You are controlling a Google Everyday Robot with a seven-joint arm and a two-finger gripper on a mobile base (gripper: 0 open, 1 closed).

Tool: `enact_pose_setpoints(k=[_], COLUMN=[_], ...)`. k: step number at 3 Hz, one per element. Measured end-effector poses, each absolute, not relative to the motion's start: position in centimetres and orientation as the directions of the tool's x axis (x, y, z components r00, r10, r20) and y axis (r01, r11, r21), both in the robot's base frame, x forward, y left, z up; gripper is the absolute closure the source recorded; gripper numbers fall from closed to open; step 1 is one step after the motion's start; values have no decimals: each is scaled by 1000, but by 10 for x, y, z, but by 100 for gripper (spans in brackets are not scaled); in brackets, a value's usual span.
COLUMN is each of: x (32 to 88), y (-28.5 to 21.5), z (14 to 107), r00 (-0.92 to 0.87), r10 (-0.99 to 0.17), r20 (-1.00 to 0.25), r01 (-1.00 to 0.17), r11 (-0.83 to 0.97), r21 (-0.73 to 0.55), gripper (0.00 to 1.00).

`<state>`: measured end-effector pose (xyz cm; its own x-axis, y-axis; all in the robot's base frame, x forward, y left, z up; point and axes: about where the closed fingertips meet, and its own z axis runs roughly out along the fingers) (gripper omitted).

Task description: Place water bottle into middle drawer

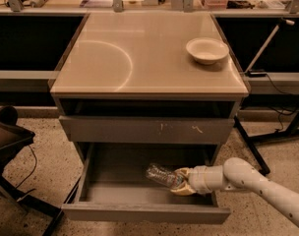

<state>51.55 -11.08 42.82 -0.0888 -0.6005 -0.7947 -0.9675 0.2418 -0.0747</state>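
Note:
The water bottle [162, 175] is a small clear ribbed plastic bottle, lying tilted inside the pulled-out grey drawer [139, 211] below the cabinet. My gripper [183, 181] reaches in from the right on a white arm and is shut on the bottle's right end. The bottle hangs just above the drawer floor [120, 193], right of its middle. Above it is a closed grey drawer front with pale scratch marks [144, 130].
A round cream bowl [207, 50] sits on the beige cabinet top [139, 53] at the back right. A dark chair [7, 136] stands at the left. Black stand legs [267, 136] and cables are at the right. The floor is speckled.

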Motion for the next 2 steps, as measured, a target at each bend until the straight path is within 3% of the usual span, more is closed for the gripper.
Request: enact_pose_setpoints(k=[2], x=[515], y=[-111], z=[427], r00=[-88], r10=[-603], r20=[-793], r01=[-968], r11=[239], r21=[-74], gripper=[59])
